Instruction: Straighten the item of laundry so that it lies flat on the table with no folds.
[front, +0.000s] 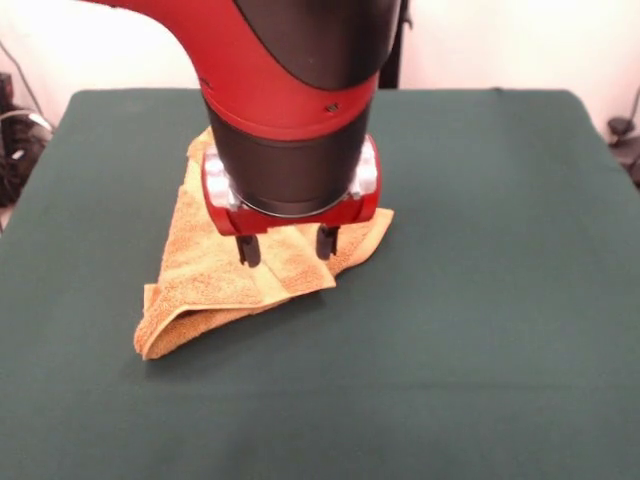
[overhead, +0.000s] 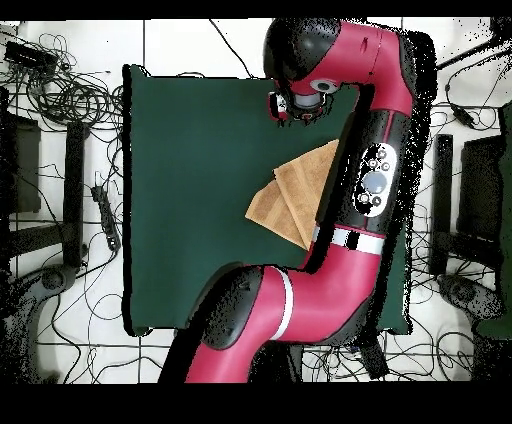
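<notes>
On the left of the front view, the dark green worktop (front: 90, 400) is bare up to the towel (front: 205, 275), an orange-tan terry cloth lying crumpled a little left of the worktop's middle. Its lowest corner, at the near left, is doubled over so that two layers show along that edge, with a rolled lip where the cloth turns back on itself. From there the cloth rises in a rough triangle toward the far side, with a flap folded across its middle and a ribbed band visible on that flap. A second corner sticks out to the right, just past the arm.

Above the towel's middle hangs the red and black arm (front: 290, 90), coming down at a slight tilt. The end effector (front: 287, 245) sits at its lower end, its two dark fingers (front: 248, 250) set apart with a clear gap between them and nothing gripped. The tips show against the folded flap but hang well clear of the cloth.

To the right, the worktop is bare out to its edge.

In the overhead view, the towel (overhead: 290, 195) shows as a folded wedge near the worktop's (overhead: 190, 170) middle, its right part hidden under the arm (overhead: 375, 150). Cables (overhead: 70, 100) lie on the floor along the left side.
</notes>
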